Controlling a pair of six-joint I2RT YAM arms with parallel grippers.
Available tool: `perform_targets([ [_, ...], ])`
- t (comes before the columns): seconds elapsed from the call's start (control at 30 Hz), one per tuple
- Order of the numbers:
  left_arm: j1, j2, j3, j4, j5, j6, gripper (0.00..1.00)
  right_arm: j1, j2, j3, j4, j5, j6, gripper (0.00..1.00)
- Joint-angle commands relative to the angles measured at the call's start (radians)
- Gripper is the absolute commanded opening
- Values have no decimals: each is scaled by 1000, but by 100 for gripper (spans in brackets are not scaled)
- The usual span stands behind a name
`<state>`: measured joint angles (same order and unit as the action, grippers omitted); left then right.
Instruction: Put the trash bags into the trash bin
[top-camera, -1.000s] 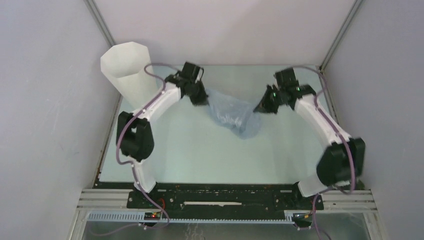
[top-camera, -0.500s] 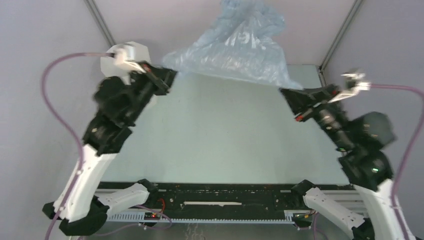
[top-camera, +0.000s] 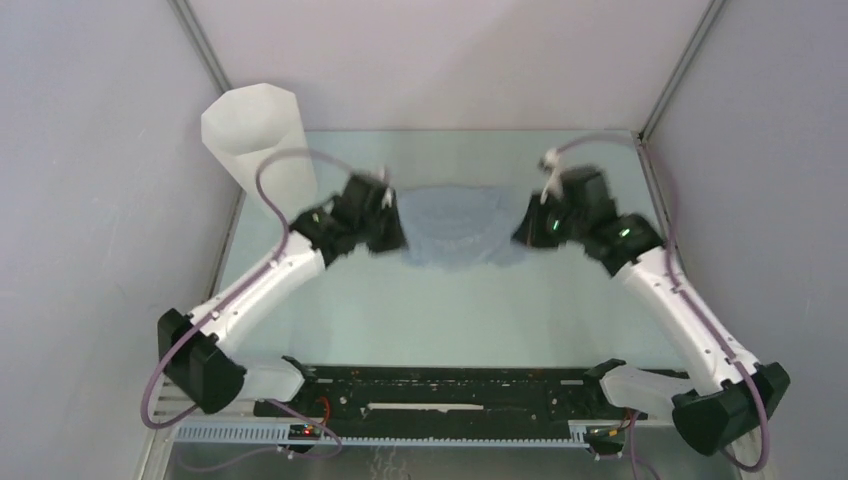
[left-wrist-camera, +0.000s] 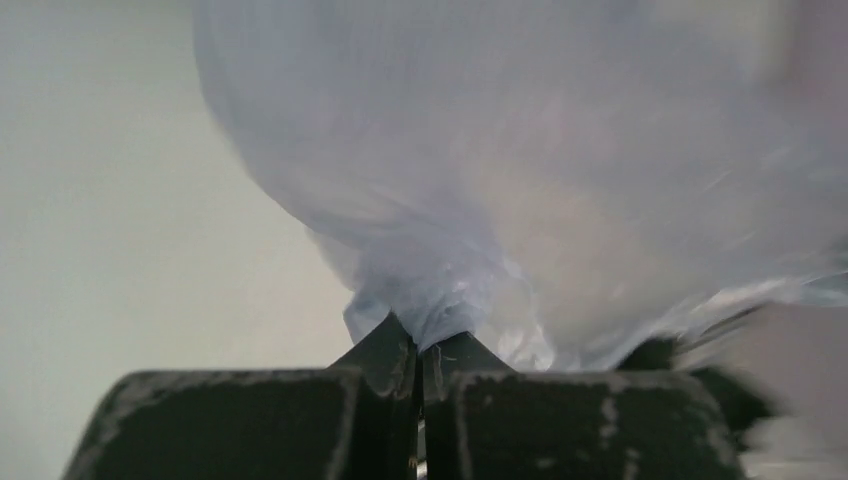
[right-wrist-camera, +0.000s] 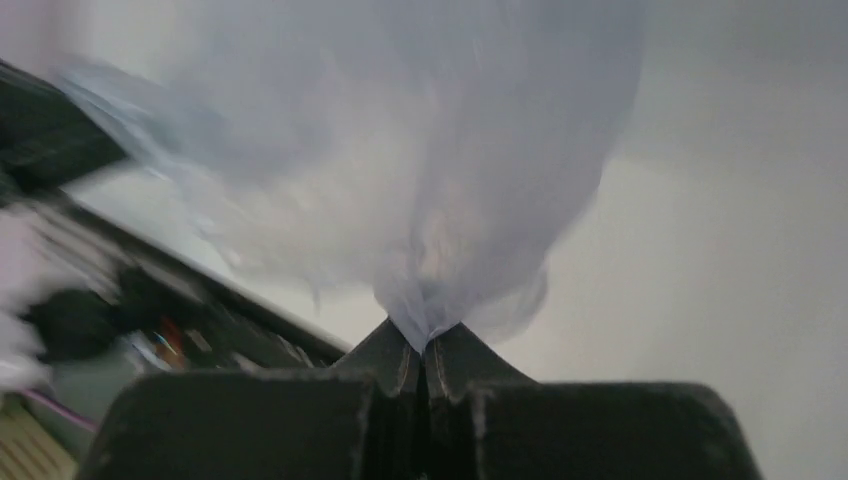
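Note:
A pale blue-grey trash bag (top-camera: 455, 225) is stretched between my two grippers over the middle of the table, blurred. My left gripper (top-camera: 392, 236) is shut on its left edge; in the left wrist view the film (left-wrist-camera: 470, 200) billows up from the pinched tips of the left gripper (left-wrist-camera: 425, 345). My right gripper (top-camera: 522, 232) is shut on the right edge, and the film (right-wrist-camera: 440, 150) bunches into the tips of the right gripper (right-wrist-camera: 425, 345). The tall white trash bin (top-camera: 258, 140) stands upright at the back left, apart from the bag.
Grey enclosure walls and metal corner posts (top-camera: 200, 45) ring the pale green table (top-camera: 420, 310). The black base rail (top-camera: 440, 385) with both arm bases runs along the near edge. A purple cable (top-camera: 275, 180) loops above the left arm near the bin.
Half a second ago both arms held the bag high, spread near the camera. Now they have swung down and the bag hangs low between them over the table.

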<state>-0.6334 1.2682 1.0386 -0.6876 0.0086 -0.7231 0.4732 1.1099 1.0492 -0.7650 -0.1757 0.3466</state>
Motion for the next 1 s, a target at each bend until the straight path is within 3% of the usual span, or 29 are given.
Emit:
perform_targets([
  [0.0, 74, 145, 740, -43, 36, 69, 0, -122, 115, 558, 9, -81, 20, 0],
  [0.13, 71, 372, 1494, -219, 26, 125, 0, -118, 279, 1197, -176, -83, -7, 0],
  [0.2, 34, 368, 1578, -186, -2, 174, 0, -56, 252, 1241, -134, -38, -51, 0],
  [0.27, -21, 248, 1366, -99, -114, 254, 0, -6, 141, 1040, 4, 30, -87, 0],
  [0.37, -20, -8, 761, 68, -213, 212, 0, -19, -43, 576, 175, 80, -51, 0],
  [0.5, 53, -88, 140, 47, -145, 92, 0, -70, -130, 76, 192, -11, 5, 0],
  [0.6, 19, -109, -167, 52, -113, 50, 0, -46, -83, -149, 108, -65, -1, 0],
  [0.7, -23, -187, -288, 65, -72, 23, 0, -13, -88, -182, 20, -70, -3, 0],
  [0.77, -22, -239, -228, 61, -62, 40, 0, -12, -131, -103, 10, -75, 2, 0],
  [0.83, -6, -229, -39, 18, -78, 101, 0, -30, -127, 90, 8, -68, 3, 0],
  [0.97, 55, -21, 641, -165, -111, 225, 0, -73, 61, 602, -111, -24, -40, 0],
])
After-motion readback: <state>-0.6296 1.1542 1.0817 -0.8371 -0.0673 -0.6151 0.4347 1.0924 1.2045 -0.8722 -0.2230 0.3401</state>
